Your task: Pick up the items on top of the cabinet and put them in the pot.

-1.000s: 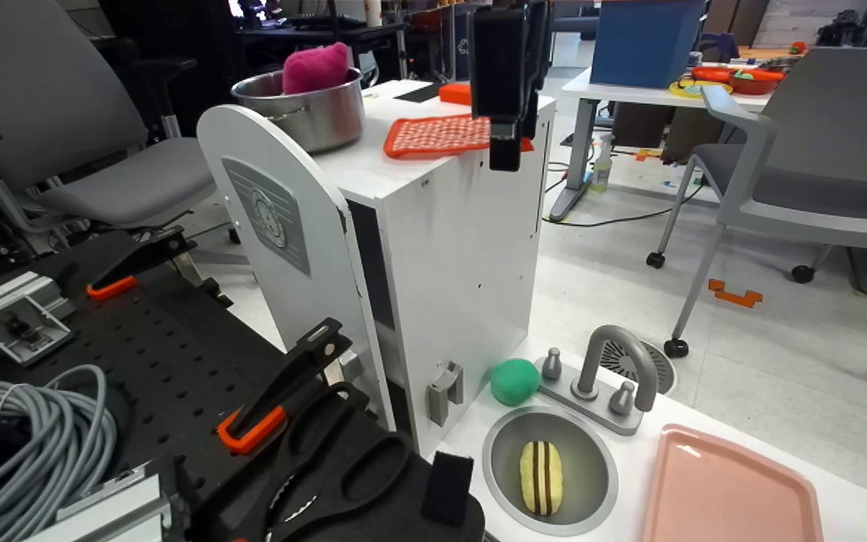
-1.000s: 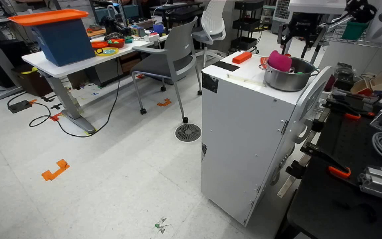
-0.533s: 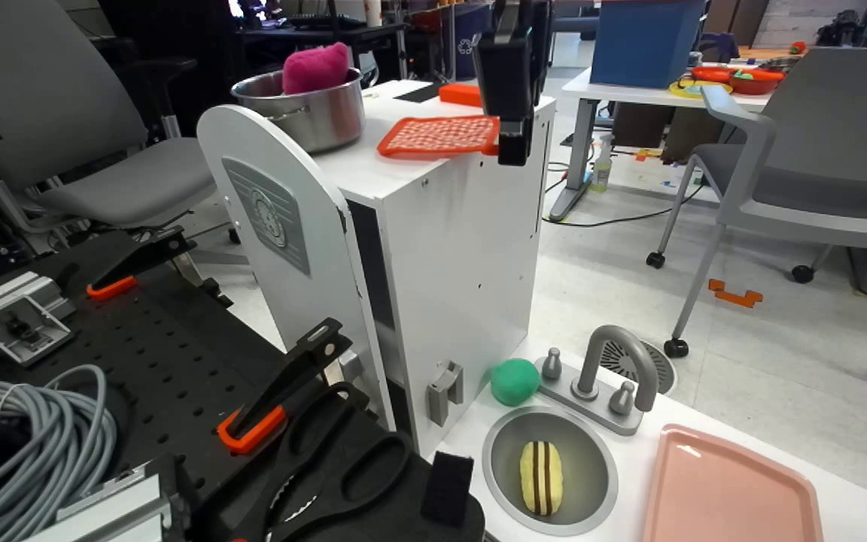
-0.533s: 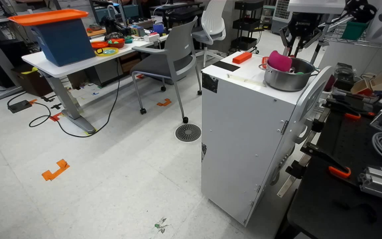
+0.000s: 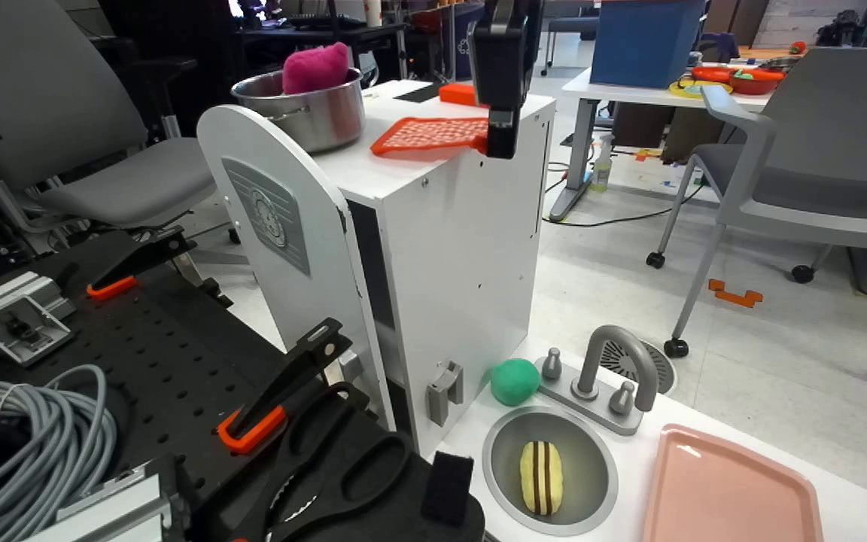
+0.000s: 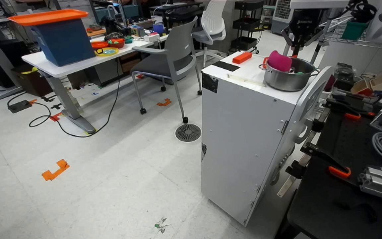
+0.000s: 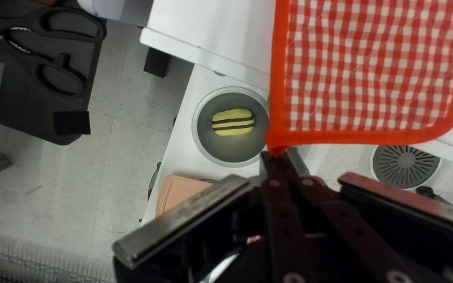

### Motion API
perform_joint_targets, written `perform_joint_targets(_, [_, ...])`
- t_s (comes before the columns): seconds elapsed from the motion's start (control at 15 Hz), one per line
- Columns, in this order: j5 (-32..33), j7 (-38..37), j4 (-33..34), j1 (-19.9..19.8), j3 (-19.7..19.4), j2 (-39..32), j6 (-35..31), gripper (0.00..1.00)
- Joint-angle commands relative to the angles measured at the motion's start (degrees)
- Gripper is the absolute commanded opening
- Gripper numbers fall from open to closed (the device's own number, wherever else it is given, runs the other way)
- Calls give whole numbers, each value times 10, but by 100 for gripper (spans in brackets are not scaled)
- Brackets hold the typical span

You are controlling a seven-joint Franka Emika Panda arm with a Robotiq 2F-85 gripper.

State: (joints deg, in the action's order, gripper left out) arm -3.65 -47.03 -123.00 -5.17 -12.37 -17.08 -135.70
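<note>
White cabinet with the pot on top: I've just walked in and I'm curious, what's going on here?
A robot's gripper is shut on one corner of a red-and-white checked cloth, which reaches over the top edge of the cabinet. The pink lump already sits in the steel pot; the cloth isn't in there yet. An orange block also lies up top.

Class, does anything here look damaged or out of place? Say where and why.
The cabinet may be damaged: in an exterior view, a dark, mottled patch interrupts its white side near a top corner, unlike the surface around it.
</note>
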Motion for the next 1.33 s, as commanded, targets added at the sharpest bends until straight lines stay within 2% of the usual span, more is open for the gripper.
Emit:
perform_joint_targets(0.0, [-1,26,8,-5,2,14,26,0])
perform_joint_targets(0.47, [44,154,4,-6,1,59,64,0])
perform_joint_targets(1.27, [63,344,-36,-6,26,151,84,0])
